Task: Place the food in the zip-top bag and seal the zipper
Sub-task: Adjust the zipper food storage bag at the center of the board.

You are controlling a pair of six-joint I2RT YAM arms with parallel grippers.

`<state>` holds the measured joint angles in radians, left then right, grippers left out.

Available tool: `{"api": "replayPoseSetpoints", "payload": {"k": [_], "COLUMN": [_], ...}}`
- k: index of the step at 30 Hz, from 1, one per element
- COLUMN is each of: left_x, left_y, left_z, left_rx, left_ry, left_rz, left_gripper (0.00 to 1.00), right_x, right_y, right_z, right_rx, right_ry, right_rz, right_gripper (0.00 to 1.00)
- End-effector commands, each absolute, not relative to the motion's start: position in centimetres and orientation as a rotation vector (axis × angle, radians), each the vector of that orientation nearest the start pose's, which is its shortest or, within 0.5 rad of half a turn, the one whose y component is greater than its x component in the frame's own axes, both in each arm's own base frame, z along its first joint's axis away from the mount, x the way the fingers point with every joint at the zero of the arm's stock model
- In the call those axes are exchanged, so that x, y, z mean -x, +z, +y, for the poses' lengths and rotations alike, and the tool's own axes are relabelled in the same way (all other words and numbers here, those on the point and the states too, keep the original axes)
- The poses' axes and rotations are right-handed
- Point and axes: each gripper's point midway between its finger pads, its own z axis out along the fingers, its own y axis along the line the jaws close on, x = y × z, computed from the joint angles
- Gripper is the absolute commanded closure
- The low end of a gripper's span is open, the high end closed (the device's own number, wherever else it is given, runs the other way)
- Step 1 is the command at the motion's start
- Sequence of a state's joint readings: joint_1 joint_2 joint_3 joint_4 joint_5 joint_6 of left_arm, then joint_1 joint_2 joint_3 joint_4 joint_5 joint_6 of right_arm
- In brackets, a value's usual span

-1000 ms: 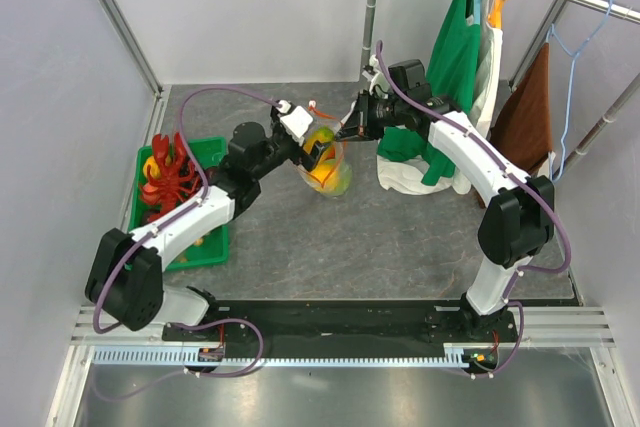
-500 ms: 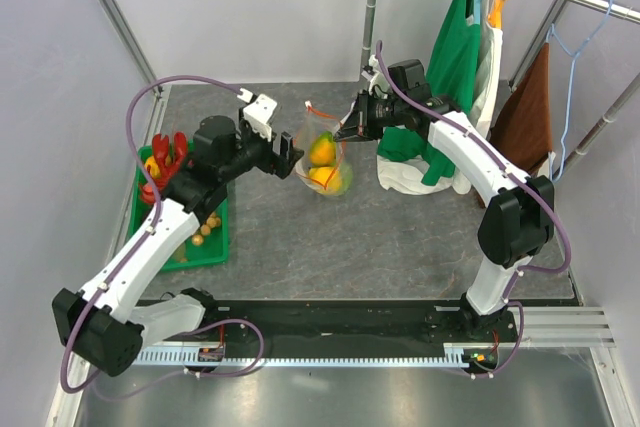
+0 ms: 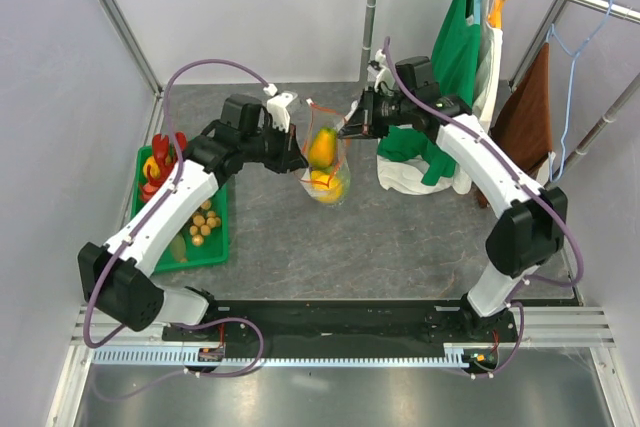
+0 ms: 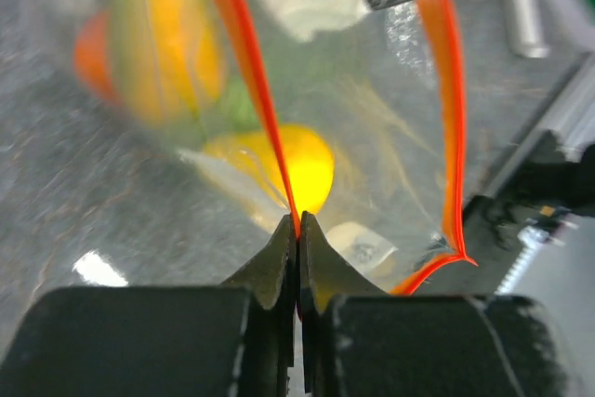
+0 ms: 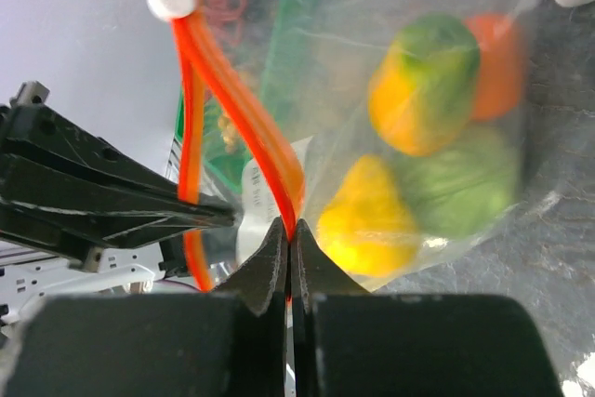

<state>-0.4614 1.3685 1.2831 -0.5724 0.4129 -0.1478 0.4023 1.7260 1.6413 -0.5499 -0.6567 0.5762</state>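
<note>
The clear zip-top bag (image 3: 326, 162) hangs above the table between my two grippers. Inside it lie a yellow-orange mango-like fruit (image 5: 423, 90), a yellow piece (image 5: 367, 216) and the pale green cabbage (image 5: 456, 188). My left gripper (image 4: 297, 225) is shut on one side of the red-orange zipper (image 4: 246, 90). My right gripper (image 5: 290, 230) is shut on the other side of the zipper (image 5: 242, 109). The bag's mouth gapes between the two strips. The red lobster (image 3: 160, 169) and the tan-brown balls (image 3: 205, 222) lie in the green tray (image 3: 222, 247) at the left.
A white cloth bag (image 3: 415, 175) and green clothing (image 3: 455, 47) hang or lie at the back right, below a rail with hangers. A metal pole (image 3: 372, 7) stands behind the bag. Enclosure walls close off the left and the back.
My left gripper moved slightly from beside the bag to the bag's mouth and shut on the zipper. The right gripper kept its hold, and the bag now hangs a little higher.
</note>
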Motion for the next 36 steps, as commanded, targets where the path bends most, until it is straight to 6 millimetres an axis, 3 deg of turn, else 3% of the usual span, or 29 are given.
{"api": "replayPoseSetpoints", "payload": {"k": [1,3,6,9,13,16,17,18,19,20,21,22,25,27,28,30,33,36], "left_x": [-26.3,-25.6,-25.7,-27.3,-30.1,-30.5,-29.8,-29.3,-29.5,-29.2,-27.9,-27.7,-24.0,-21.6,-19.8,-18.5,-18.6,-20.7], "left_y": [30.8,31.5,29.7,27.0,24.1,23.8,24.1,25.1,25.8,26.1,25.7,26.1,23.5,22.5,21.4,18.6,15.7,14.2], "left_z": [-25.1,-25.0,-24.6,-23.2,-19.9,-17.8,-17.1,-16.3,-14.2,-12.9,-11.6,-9.0,-5.3,-4.6,-4.0,-2.5,-0.2,1.4], "left_rx": [-0.643,-0.626,-0.584,-0.468,-0.318,-0.369,-0.383,-0.406,-0.448,-0.495,-0.501,-0.547,-0.657,-0.765,-0.916,-1.069,-1.353,-1.481], "left_ry": [-1.036,-1.119,-1.116,-1.092,-1.012,-0.928,-0.942,-0.928,-0.857,-0.806,-0.779,-0.672,-0.521,-0.525,-0.495,-0.417,-0.292,-0.202], "left_rz": [2.085,2.091,2.170,2.265,2.344,2.308,2.305,2.271,2.231,2.210,2.250,2.213,2.327,2.342,2.327,2.361,2.316,2.264], "left_gripper": [0.98,0.98,0.98,0.97,0.83,0.56,0.36,0.28,0.21,0.09,0.05,0.03,0.02,0.03,0.02,0.01,0.01,0.01], "right_x": [-34.0,-34.0,-34.0,-34.5,-35.3,-36.3,-36.6,-36.7,-37.1,-37.2,-37.3,-37.4,-37.3,-37.1,-36.9,-36.8,-36.7,-36.8], "right_y": [33.3,34.0,33.4,30.4,26.0,24.7,25.1,25.0,25.0,25.5,25.6,25.5,25.5,25.4,25.1,25.2,25.4,25.9], "right_z": [27.5,26.8,26.2,26.4,27.8,28.6,28.9,29.3,29.6,29.7,29.8,29.8,29.8,29.8,29.8,29.9,30.2,30.1], "right_rx": [0.242,0.215,0.210,0.221,0.234,0.226,0.228,0.229,0.228,0.230,0.235,0.234,0.244,0.250,0.248,0.256,0.258,0.257], "right_ry": [1.200,1.152,1.088,1.047,1.007,0.975,0.977,0.980,0.980,0.983,0.981,0.977,0.979,0.986,0.990,1.005,1.022,1.026], "right_rz": [2.172,2.166,2.189,2.260,2.359,2.363,2.349,2.351,2.346,2.334,2.330,2.329,2.329,2.330,2.339,2.337,2.333,2.323], "right_gripper": [1.00,1.00,1.00,1.00,1.00,1.00,1.00,1.00,1.00,1.00,1.00,1.00,1.00,1.00,1.00,1.00,1.00,1.00]}}
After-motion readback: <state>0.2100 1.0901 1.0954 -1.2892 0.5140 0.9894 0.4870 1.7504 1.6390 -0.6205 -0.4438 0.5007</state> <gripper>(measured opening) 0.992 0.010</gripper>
